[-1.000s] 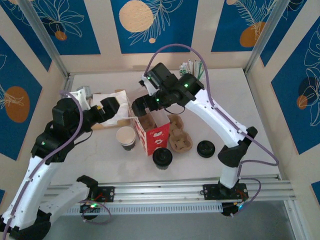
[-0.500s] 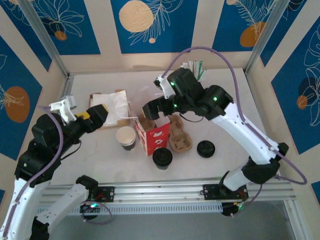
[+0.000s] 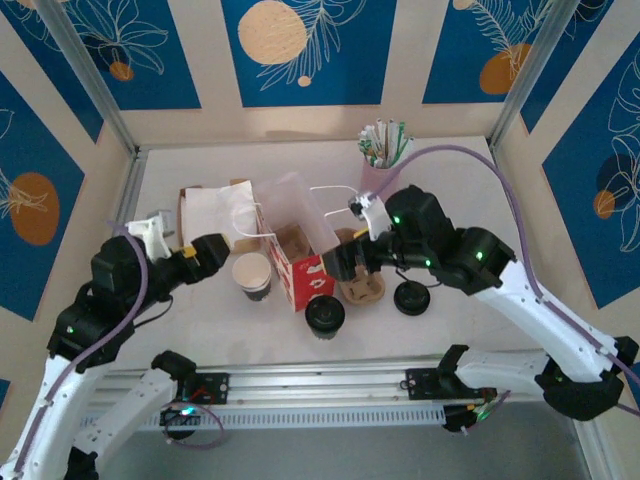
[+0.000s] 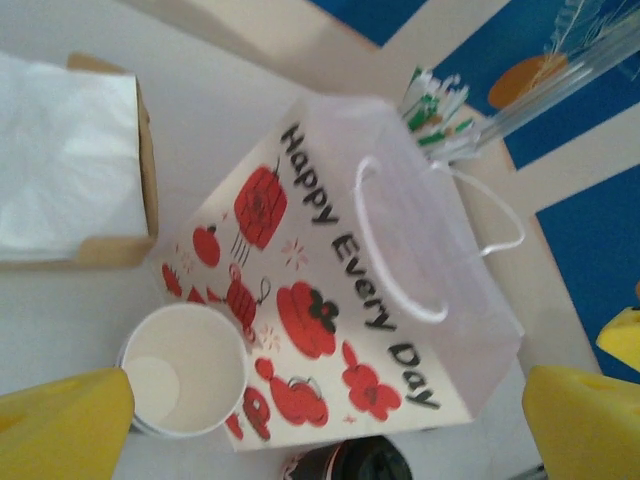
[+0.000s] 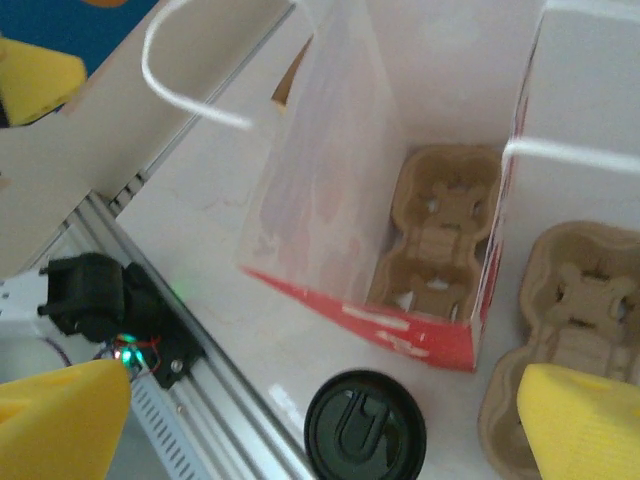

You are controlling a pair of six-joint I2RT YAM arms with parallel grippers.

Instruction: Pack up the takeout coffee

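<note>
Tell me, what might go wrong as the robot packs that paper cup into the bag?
The cup stands close beside the paper bag, so the open left gripper could nudge the bag over while grasping. The cup has no lid, so tilting might spill any contents. The bag's handles could snag it going in.

A: What is on the worktop (image 3: 470,200)?

B: Near its middle stands an open paper bag (image 3: 300,240) with red print. A paper cup (image 3: 251,273) is just left of it, a cardboard cup carrier (image 3: 362,285) just right. Toward the near edge are a black-lidded paper cup and a loose black lid (image 3: 411,297).

A: Farther back?

B: Napkins (image 3: 215,210) far left; a pink cup of straws (image 3: 377,172) by the far edge.
</note>
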